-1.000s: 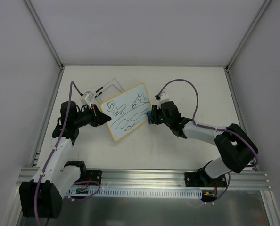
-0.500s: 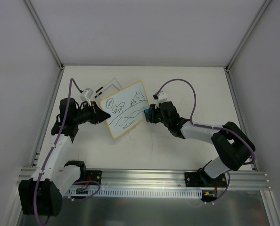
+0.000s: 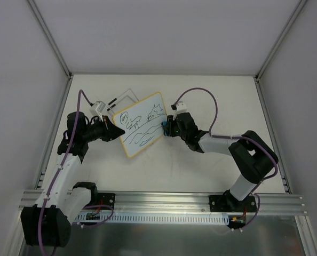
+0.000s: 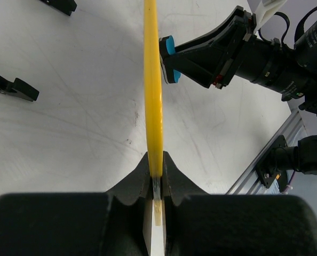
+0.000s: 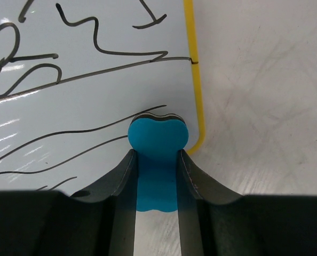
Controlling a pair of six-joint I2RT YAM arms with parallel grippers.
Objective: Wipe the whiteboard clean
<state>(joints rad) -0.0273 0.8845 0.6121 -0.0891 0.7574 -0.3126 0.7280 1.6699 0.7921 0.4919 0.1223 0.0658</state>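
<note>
The whiteboard (image 3: 141,125) is white with a yellow rim and black scribbles. It is held tilted above the table. My left gripper (image 3: 116,130) is shut on its left edge; in the left wrist view the yellow rim (image 4: 153,80) runs edge-on out of the shut jaws (image 4: 156,165). My right gripper (image 3: 166,128) is shut on a blue eraser (image 5: 157,136). The eraser's tip rests against the board's face (image 5: 68,106) near its lower right corner, beside the rim. The eraser (image 4: 168,58) also shows in the left wrist view, touching the board's right side.
Two black tabs (image 4: 12,88) lie on the white table behind the board. A thin wire stand with black tips (image 3: 121,98) lies at the back left. The enclosure walls stand left, right and behind. An aluminium rail (image 3: 164,202) runs along the near edge.
The right gripper has moved left with the eraser until it meets the board's right part. The left gripper has lifted and shifted the board slightly up and back.
</note>
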